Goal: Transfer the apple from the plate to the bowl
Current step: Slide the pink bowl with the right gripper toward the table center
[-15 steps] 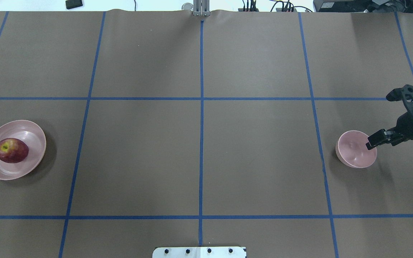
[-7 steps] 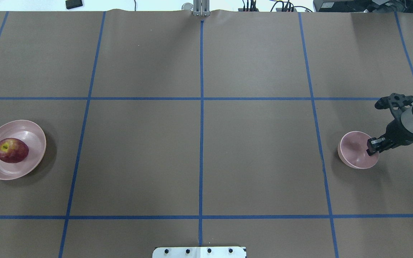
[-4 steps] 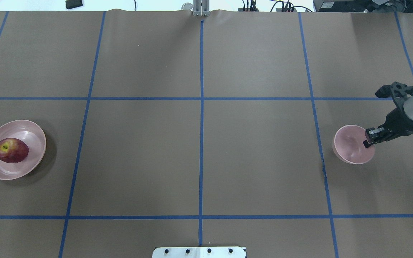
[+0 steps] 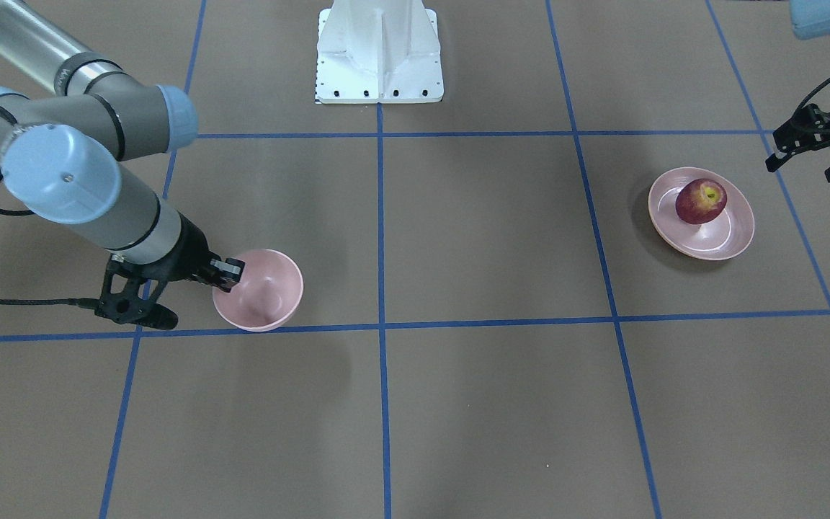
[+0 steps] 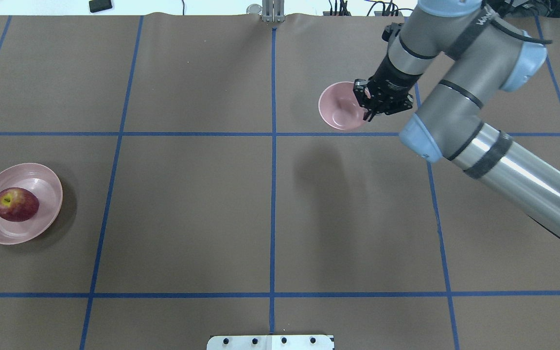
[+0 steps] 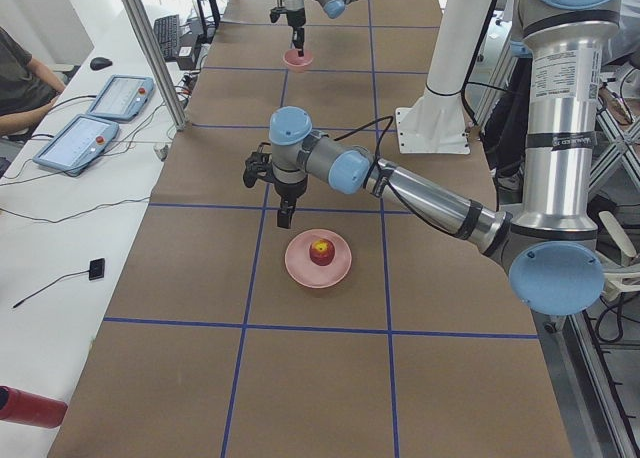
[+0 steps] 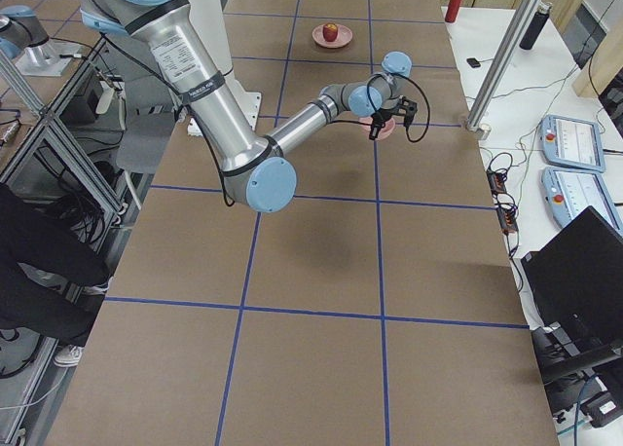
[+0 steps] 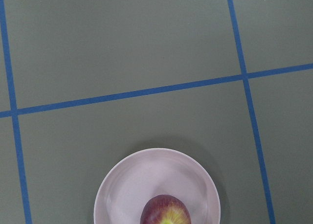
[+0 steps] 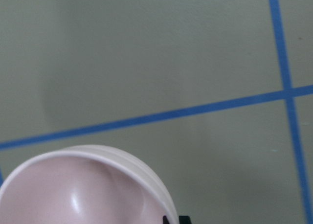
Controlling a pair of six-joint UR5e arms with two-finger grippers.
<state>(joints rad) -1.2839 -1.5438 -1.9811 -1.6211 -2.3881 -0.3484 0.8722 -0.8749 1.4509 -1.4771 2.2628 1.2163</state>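
Overhead and front-facing views. The right gripper (image 5: pixel 367 103) is clamped on the rim of the bowl (image 5: pixel 338 114), at the bowl's 3 o'clock side. It holds the bowl clear of the table (image 5: pixel 187 204), judging by the shadow, which falls apart from the bowl toward 6 o'clock. The apple (image 5: pixel 15 204) sits stem end up on the plate (image 5: pixel 49 181) at the table's 9 o'clock edge, well apart from the bowl and at about 8 o'clock from it. The left gripper (image 4: pixel 811 144) hovers near the plate, with the apple at its 8 o'clock in the front-facing view. Its jaws are parted. The left arm is much the nearer to the apple. Counted: one apple, one plate, one bowl, two grippers.
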